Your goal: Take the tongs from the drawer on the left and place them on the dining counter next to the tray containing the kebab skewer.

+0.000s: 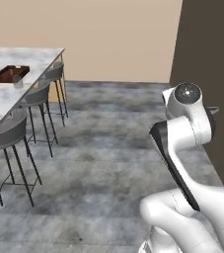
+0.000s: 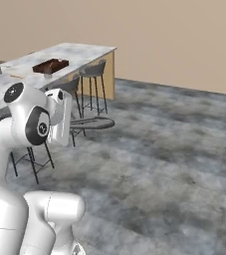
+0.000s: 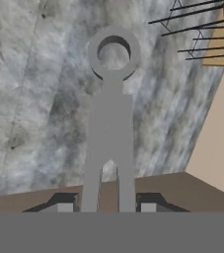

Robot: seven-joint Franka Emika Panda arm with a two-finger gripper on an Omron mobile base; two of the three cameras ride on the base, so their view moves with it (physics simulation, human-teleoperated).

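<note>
Between pincer (image 3: 108, 205) tips, tongs (image 3: 111, 128) ring-end outward

Home kitchen: dining counter (image 1: 15, 62), bar stools (image 1: 10, 133)

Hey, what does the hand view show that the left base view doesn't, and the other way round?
Hand view alone: the grey tongs, ring end pointing away, held between the jaws above the floor. Left base view alone: the dining counter's top bearing the dark wooden tray, and the robot's arm. Both share the grey veined floor and the tan wall.
</note>
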